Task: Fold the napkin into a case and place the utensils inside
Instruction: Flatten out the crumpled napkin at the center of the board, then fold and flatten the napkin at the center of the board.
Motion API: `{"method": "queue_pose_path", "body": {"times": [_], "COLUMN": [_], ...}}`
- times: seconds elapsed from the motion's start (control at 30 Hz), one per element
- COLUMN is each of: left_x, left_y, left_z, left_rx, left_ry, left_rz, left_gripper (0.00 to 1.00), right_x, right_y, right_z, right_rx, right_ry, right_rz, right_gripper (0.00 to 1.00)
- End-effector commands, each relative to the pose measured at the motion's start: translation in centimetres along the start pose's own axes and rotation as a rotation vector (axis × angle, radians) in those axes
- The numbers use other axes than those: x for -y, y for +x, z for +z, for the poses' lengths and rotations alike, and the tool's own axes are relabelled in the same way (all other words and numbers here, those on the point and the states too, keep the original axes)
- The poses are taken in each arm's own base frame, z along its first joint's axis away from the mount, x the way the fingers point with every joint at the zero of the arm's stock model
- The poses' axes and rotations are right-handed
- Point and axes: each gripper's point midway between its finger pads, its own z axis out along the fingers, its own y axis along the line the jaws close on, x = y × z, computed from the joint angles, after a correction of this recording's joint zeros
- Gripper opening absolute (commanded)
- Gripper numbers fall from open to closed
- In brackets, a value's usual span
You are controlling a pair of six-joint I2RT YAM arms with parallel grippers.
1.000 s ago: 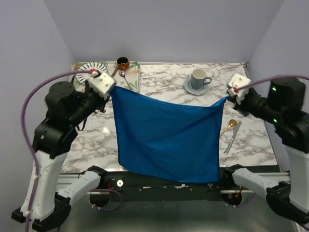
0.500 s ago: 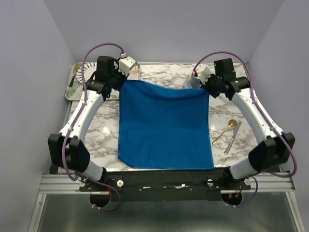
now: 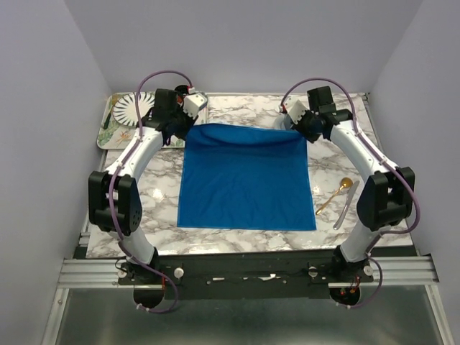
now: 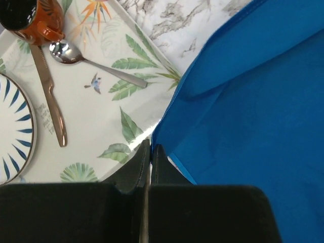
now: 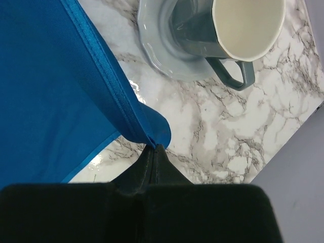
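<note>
The royal-blue napkin (image 3: 246,180) lies spread on the marble table, its far edge held up by both grippers. My left gripper (image 3: 188,126) is shut on the napkin's far-left corner (image 4: 157,139), just above the tray's edge. My right gripper (image 3: 305,131) is shut on the far-right corner (image 5: 154,132), near the saucer. The napkin also fills the right of the left wrist view (image 4: 253,101) and the left of the right wrist view (image 5: 45,86). The gold spoon (image 3: 336,193) and the silver utensil (image 3: 345,205) lie side by side on the table right of the napkin.
A leaf-print tray (image 3: 115,136) at the far left holds a striped plate (image 3: 131,109), an orange cup (image 4: 30,17), a silver-bowled spoon (image 4: 91,63) and a copper knife (image 4: 50,98). A grey cup (image 5: 228,25) on its saucer (image 5: 157,40) stands by my right gripper.
Both arms have carried the napkin's top corners forward and down, from hanging in the air to lying spread on the table, its far edge now near the tray and the saucer.
</note>
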Motion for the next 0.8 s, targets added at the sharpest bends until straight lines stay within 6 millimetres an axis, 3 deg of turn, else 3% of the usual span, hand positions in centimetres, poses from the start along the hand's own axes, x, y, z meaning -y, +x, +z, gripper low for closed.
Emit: {"method": "queue_pose_path", "body": {"times": [0.0,0.07,0.1,0.17,0.23,0.4,0.57,0.77], "left_x": [2.2,3.4,4.6,5.8,7.4,10.9,12.2,12.8], "left_y": [1.2,2.2,4.1,5.5,8.5,13.3,15.9,18.8], "left_z": [-2.9,-4.4,-4.5,-5.6,-5.8,-7.0,-7.1,-6.6], "left_rx": [0.035,0.026,-0.004,-0.021,-0.072,-0.125,-0.174,-0.236], "left_ry": [0.067,0.099,0.139,0.172,0.215,0.321,0.346,0.359], "left_rz": [0.048,0.076,0.079,0.122,0.134,0.196,0.212,0.233], "left_gripper": [0.0,0.0,0.0,0.0,0.0,0.0,0.0,0.0], "right_x": [-1.4,-2.3,-3.9,-5.0,-7.3,-11.9,-15.8,-17.5], "right_y": [1.9,2.7,4.4,5.3,7.1,9.4,11.8,13.1], "right_z": [-1.8,-2.8,-2.3,-2.7,-2.3,-2.2,-1.7,-1.2], "right_rx": [0.005,0.012,-0.02,-0.017,-0.038,-0.075,-0.138,-0.176], "right_ry": [-0.005,-0.014,-0.051,-0.067,-0.131,-0.258,-0.355,-0.409], "right_rz": [-0.037,-0.056,-0.078,-0.103,-0.116,-0.111,-0.12,-0.102], "right_gripper": [0.01,0.01,0.01,0.01,0.01,0.01,0.01,0.01]}}
